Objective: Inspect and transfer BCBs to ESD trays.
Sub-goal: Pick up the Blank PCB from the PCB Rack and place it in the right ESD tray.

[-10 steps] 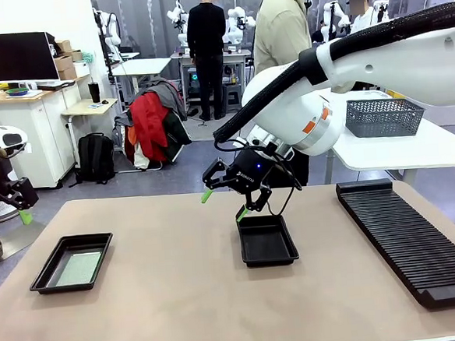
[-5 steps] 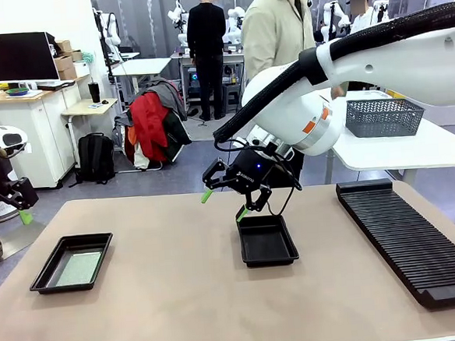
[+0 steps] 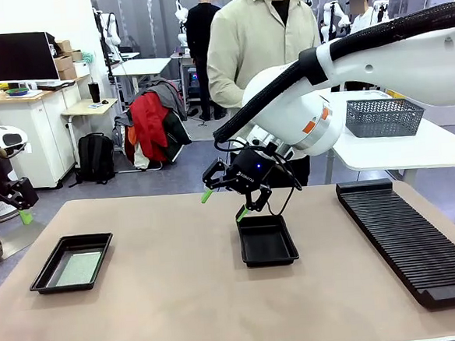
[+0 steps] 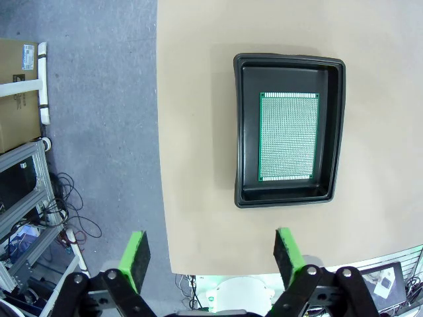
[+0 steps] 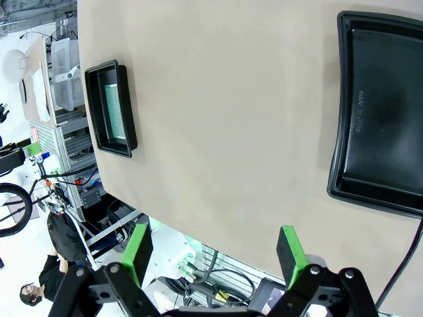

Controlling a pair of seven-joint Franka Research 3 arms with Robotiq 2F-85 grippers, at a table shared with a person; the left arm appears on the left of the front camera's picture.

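We are finding the table (image 3: 174, 299) lying bare between the left tray (image 3: 47, 265) and the middle tray (image 3: 268, 242), leaving free passage there and along the near edge. The right gripper (image 3: 224, 204), jaws spread, is hanging over the middle tray's far rim, and its arm (image 3: 376, 59) is blocking the air above the far right. The rack (image 3: 408, 240) is filling the right side. A person (image 3: 261, 43) is standing at the far edge. The left gripper (image 4: 211, 256), jaws spread, is hanging by the table's left edge, apart from the left tray.
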